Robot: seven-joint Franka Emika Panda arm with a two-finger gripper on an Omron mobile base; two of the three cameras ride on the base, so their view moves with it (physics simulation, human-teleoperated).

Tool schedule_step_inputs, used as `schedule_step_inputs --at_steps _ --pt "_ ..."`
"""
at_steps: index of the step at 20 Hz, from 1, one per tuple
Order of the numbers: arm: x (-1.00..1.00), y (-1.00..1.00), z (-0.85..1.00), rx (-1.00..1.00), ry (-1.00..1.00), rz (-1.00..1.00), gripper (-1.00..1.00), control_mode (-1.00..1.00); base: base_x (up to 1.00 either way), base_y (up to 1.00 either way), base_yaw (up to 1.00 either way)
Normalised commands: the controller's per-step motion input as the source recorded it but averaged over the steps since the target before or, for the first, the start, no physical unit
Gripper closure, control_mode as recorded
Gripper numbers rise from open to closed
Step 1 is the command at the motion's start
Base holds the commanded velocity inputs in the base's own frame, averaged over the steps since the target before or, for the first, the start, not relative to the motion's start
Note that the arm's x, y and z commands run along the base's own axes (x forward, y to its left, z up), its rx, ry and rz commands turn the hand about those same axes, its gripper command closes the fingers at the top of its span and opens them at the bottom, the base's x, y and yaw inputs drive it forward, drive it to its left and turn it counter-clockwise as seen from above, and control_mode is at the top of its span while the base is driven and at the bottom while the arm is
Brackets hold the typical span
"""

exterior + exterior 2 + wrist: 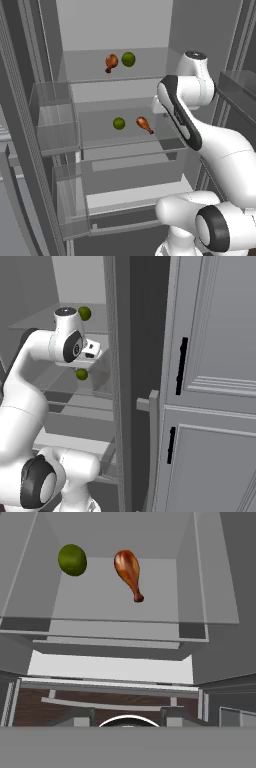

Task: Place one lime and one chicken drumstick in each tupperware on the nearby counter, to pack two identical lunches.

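The open fridge (120, 150) is facing the gripper (128, 718), whose finger spread I cannot tell. On the glass shelf (115, 602) ahead of it, a chicken drumstick (128, 572) is lying right of a lime (72, 560), apart.

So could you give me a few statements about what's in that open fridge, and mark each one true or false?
1. Two limes sit in the fridge, one on the upper shelf and one on the lower shelf. True.
2. Each shelf also holds a drumstick, the upper and the lower. True.
3. The jaws are closed around a lime. False: both limes lie on their shelves, untouched.
4. On the lower shelf the drumstick lies on top of the lime. False: they lie apart, side by side.
5. On the upper shelf, in the left base view, the lime is right of the drumstick. True.
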Motion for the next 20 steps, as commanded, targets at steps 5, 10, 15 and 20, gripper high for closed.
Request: schedule_step_inputs --at_steps 5,10,15,20 --pt "0.00 0.00 0.00 0.00 0.00 0.00 -1.00 -1.00 0.00 0.00 0.00" --pt "0.00 0.01 -0.23 0.00 -0.01 0.00 -1.00 -1.00 0.00 0.00 0.00" --pt "0.02 0.03 -0.73 0.00 -0.15 0.00 -1.00 -1.00 0.00 0.00 0.00" --pt "0.18 0.00 -0.47 0.00 -0.14 0.11 -1.00 -1.00 0.00 0.00 0.00"
